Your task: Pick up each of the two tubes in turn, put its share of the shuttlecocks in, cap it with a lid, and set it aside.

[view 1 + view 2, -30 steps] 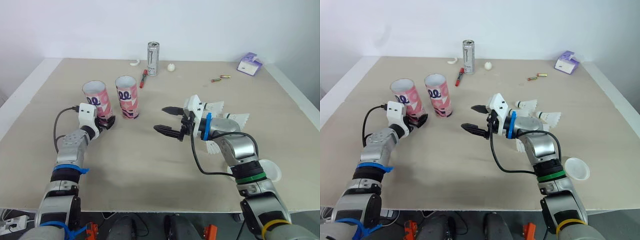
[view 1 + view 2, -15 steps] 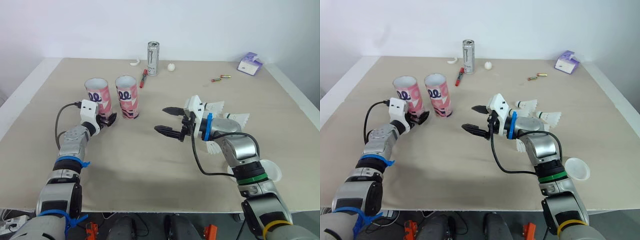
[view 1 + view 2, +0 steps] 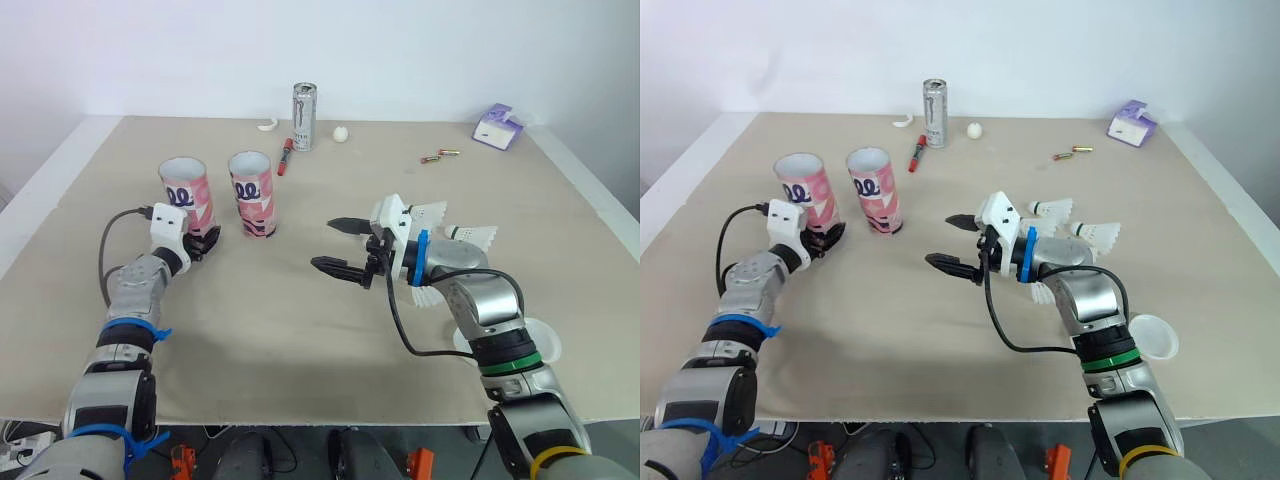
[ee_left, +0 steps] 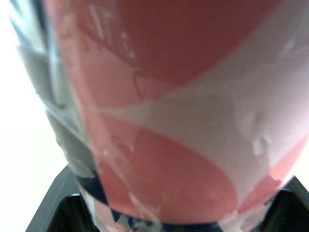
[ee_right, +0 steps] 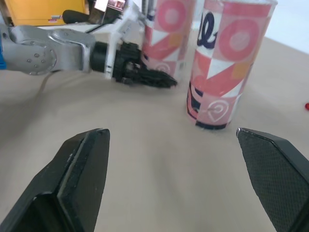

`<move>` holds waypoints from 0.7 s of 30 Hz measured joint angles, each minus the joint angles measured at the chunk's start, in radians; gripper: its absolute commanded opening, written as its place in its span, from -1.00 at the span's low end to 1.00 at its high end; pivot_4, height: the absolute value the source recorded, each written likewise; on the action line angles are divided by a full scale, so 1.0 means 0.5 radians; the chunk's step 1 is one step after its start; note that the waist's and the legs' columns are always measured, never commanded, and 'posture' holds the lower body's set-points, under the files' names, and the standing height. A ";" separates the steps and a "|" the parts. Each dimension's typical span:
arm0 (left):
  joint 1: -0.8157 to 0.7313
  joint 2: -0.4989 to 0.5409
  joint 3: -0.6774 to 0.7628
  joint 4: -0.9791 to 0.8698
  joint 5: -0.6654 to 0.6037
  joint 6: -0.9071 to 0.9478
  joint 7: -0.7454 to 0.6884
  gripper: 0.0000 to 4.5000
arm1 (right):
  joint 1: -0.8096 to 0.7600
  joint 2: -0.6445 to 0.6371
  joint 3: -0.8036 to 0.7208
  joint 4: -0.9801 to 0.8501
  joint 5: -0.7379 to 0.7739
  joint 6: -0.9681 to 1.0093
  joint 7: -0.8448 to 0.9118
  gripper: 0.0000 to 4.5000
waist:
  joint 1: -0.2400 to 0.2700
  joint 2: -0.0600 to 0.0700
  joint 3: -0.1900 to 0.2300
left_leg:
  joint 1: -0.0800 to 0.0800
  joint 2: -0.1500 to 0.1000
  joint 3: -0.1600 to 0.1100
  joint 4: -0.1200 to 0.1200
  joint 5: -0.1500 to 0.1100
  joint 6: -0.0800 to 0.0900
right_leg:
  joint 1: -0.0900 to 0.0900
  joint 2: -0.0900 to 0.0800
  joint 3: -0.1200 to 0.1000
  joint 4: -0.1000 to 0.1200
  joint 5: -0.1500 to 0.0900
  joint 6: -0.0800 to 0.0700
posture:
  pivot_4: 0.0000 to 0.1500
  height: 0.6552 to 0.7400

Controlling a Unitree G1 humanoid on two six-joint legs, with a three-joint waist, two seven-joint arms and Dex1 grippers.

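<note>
Two pink-patterned open tubes stand at the table's left. My left gripper point(image 3: 202, 242) is shut on the base of the left tube point(image 3: 187, 192), whose wall is close up between the fingers in the left wrist view point(image 4: 183, 121). The right tube point(image 3: 252, 190) stands free beside it. At mid-table my right gripper point(image 3: 328, 244) hovers open, pointing toward the tubes, nothing between its fingers. Shuttlecocks point(image 3: 430, 212) lie just behind and under my right forearm, another point(image 3: 478, 236) farther right. A white lid point(image 3: 1153, 337) lies by my right elbow.
At the back stand a drink can point(image 3: 304, 117), a red marker point(image 3: 284, 157), a small white ball point(image 3: 341, 133) and a white curved scrap point(image 3: 268, 126). Batteries point(image 3: 440, 156) and a purple box point(image 3: 499, 127) lie at the back right.
My left gripper has drawn the left tube a little to the left, away from the right tube. The right gripper has stayed open and nearly still.
</note>
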State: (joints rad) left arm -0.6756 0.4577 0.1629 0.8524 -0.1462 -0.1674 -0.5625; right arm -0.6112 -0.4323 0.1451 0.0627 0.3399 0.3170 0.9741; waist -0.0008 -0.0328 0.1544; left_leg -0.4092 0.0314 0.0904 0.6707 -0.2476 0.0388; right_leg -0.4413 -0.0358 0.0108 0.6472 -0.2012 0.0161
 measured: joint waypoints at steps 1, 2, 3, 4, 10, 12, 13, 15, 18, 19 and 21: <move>0.057 0.027 -0.001 -0.090 -0.004 -0.006 -0.044 0.35 | 0.025 -0.002 -0.004 -0.045 0.013 0.022 -0.007 1.00 | 0.000 0.000 0.000 | -0.001 0.000 0.000 0.000 0.000 -0.001 | -0.001 -0.001 -0.001 0.000 0.000 -0.001 | 1.00 1.00; 0.109 0.065 -0.007 -0.180 -0.011 -0.012 -0.102 0.35 | 0.052 -0.004 -0.010 -0.091 0.025 0.043 -0.019 1.00 | 0.001 0.000 0.000 | -0.001 0.000 -0.001 0.000 -0.001 -0.002 | -0.001 -0.002 -0.002 0.000 -0.001 -0.001 | 1.00 1.00; 0.164 0.105 -0.009 -0.288 -0.024 -0.011 -0.163 0.35 | 0.083 -0.010 -0.012 -0.145 0.041 0.069 -0.034 1.00 | 0.002 0.000 0.000 | -0.002 0.000 -0.001 0.000 -0.001 -0.003 | -0.001 -0.003 -0.003 0.000 -0.001 -0.001 | 1.00 1.00; 0.208 0.148 -0.014 -0.399 -0.037 -0.003 -0.232 0.35 | 0.116 -0.020 -0.016 -0.199 0.057 0.094 -0.043 1.00 | 0.003 0.000 0.000 | -0.002 0.000 -0.001 0.000 -0.002 -0.004 | -0.001 -0.006 -0.005 0.000 -0.001 -0.002 | 1.00 1.00; 0.466 0.344 -0.126 -0.933 -0.067 0.083 -0.604 0.35 | 0.261 -0.064 -0.070 -0.446 0.122 0.195 -0.090 1.00 | 0.008 0.000 0.000 | -0.001 -0.003 0.000 0.001 -0.002 -0.004 | 0.001 -0.010 -0.007 -0.001 -0.002 -0.002 | 1.00 1.00; 0.556 0.392 -0.230 -1.110 -0.062 0.119 -0.743 0.35 | 0.321 -0.091 -0.080 -0.525 0.142 0.210 -0.091 1.00 | 0.011 0.000 0.000 | -0.001 -0.004 0.000 0.001 -0.002 -0.004 | 0.001 -0.010 -0.007 -0.001 -0.003 -0.004 | 1.00 1.00; 0.590 0.409 -0.302 -1.211 -0.061 0.135 -0.829 0.35 | 0.366 -0.117 -0.080 -0.580 0.154 0.220 -0.087 1.00 | 0.014 0.000 0.000 | -0.002 -0.004 0.000 0.001 -0.002 -0.004 | 0.001 -0.010 -0.007 -0.002 -0.005 -0.006 | 1.00 1.00; 0.604 0.426 -0.407 -1.325 -0.057 0.173 -0.941 0.35 | 0.419 -0.154 -0.081 -0.651 0.170 0.229 -0.079 1.00 | 0.015 0.000 0.000 | -0.002 -0.004 0.000 0.001 -0.002 -0.004 | 0.001 -0.009 -0.007 -0.001 -0.007 -0.008 | 1.00 1.00; 0.568 0.454 -0.585 -1.484 -0.036 0.302 -1.108 0.35 | 0.524 -0.233 -0.125 -0.803 0.209 0.271 -0.089 1.00 | 0.016 0.000 0.000 | -0.001 -0.003 -0.001 0.001 -0.002 -0.004 | 0.002 -0.006 -0.007 -0.001 -0.008 -0.005 | 1.00 1.00; 0.540 0.450 -0.647 -1.509 -0.030 0.357 -1.148 0.35 | 0.552 -0.249 -0.153 -0.848 0.228 0.294 -0.105 1.00 | 0.016 0.000 0.000 | -0.001 -0.003 -0.002 0.002 -0.001 -0.004 | 0.002 -0.005 -0.007 -0.001 -0.008 -0.005 | 1.00 1.00; 0.482 0.438 -0.720 -1.544 -0.027 0.463 -1.203 0.35 | 0.592 -0.270 -0.190 -0.926 0.264 0.343 -0.142 1.00 | 0.016 0.000 0.000 | 0.000 -0.002 -0.003 0.002 -0.001 -0.003 | 0.002 -0.002 -0.006 0.000 -0.009 0.001 | 1.00 1.00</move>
State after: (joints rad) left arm -0.4345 0.6769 -0.1972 0.0806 -0.1598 0.0643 -1.1639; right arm -0.3149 -0.5673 0.0502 -0.4003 0.4721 0.4884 0.9030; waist 0.0069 -0.0327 0.1545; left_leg -0.4093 0.0305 0.0888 0.6716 -0.2482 0.0371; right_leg -0.4403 -0.0368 0.0075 0.6471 -0.2057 0.0167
